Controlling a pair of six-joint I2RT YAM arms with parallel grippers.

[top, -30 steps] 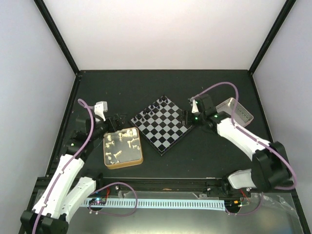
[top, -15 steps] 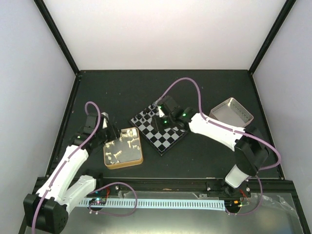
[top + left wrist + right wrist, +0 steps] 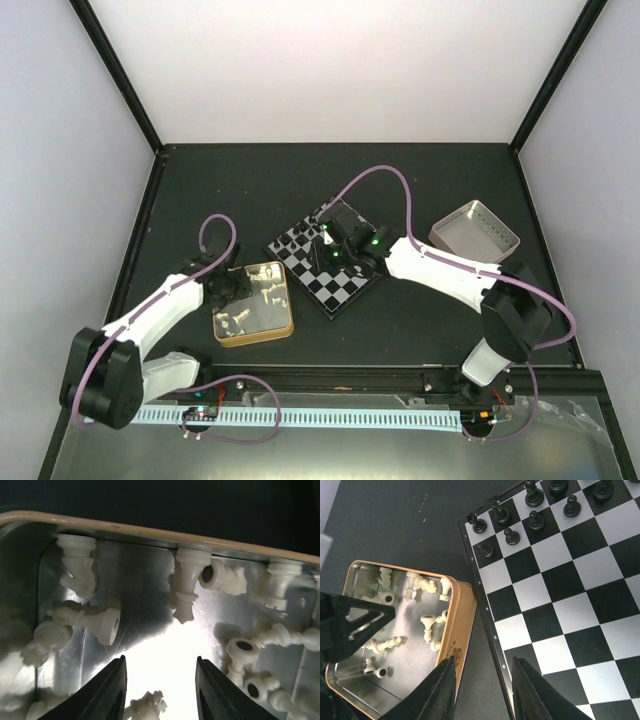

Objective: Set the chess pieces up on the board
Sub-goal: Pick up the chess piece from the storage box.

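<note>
Cream-white chess pieces point(image 3: 185, 587) lie tumbled on their sides in the gold-rimmed rectangular metal tin point(image 3: 462, 620), which sits at eight o'clock from the small black-and-white chequered board point(image 3: 335, 290). Left gripper point(image 3: 160, 690) hovers low inside that tin, jaws apart, nothing pinched, one piece poking up between them at six o'clock. Crowded in there: closing now could catch two figures together or flick one over the rim. Across on the board, tiny black chess pieces point(image 3: 536, 520) stand along its ten o'clock edge. Right gripper point(image 3: 482, 690) hangs over the board, jaws apart and empty; both arms are close here, so a clash or nudged board could topple that black rank.
</note>
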